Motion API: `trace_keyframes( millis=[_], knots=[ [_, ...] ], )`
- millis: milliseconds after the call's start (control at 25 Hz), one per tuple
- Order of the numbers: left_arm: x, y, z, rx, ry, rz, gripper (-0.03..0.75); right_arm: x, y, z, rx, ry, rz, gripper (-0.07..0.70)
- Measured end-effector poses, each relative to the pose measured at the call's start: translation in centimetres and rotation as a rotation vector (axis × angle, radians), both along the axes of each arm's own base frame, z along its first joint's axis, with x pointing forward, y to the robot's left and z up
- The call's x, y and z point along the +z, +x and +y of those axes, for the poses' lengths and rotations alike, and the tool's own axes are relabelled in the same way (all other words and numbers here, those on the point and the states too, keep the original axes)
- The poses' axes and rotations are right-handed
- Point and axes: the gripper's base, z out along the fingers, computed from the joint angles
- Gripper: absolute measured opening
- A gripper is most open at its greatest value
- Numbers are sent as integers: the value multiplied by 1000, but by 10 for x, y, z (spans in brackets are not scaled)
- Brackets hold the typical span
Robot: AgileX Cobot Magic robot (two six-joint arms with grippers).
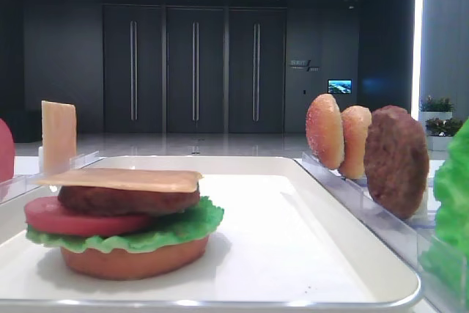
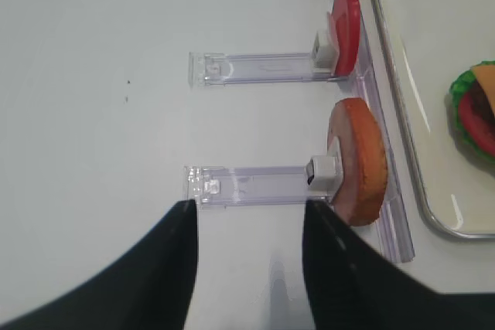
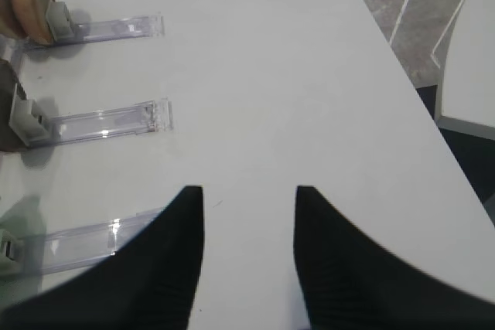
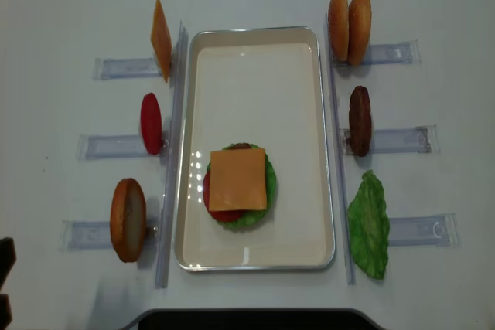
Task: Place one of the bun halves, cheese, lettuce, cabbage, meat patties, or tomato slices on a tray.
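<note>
On the cream tray stands a stack: bun base, lettuce, tomato slice, meat patty, with cheese on top. Left of the tray, a cheese slice, a tomato slice and a bun half stand upright. On the right are two bun halves, a patty and lettuce. My left gripper is open and empty beside that bun half. My right gripper is open and empty above the table.
Clear plastic racks lie on the white table on both sides of the tray, one behind each upright piece. The table's right edge drops to the floor. A dark robot base sits at the front edge.
</note>
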Motion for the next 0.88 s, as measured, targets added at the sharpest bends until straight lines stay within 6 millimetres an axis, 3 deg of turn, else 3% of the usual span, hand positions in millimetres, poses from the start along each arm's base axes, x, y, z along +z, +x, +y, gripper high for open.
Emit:
trace_keyframes(
  millis=[280,880],
  knots=[
    [-21,-22,-2,6,6,-141,345,0,0,0,0,0,0,274],
    [-21,-22,-2,6,8,-160,345,0,0,0,0,0,0,274]
  ],
)
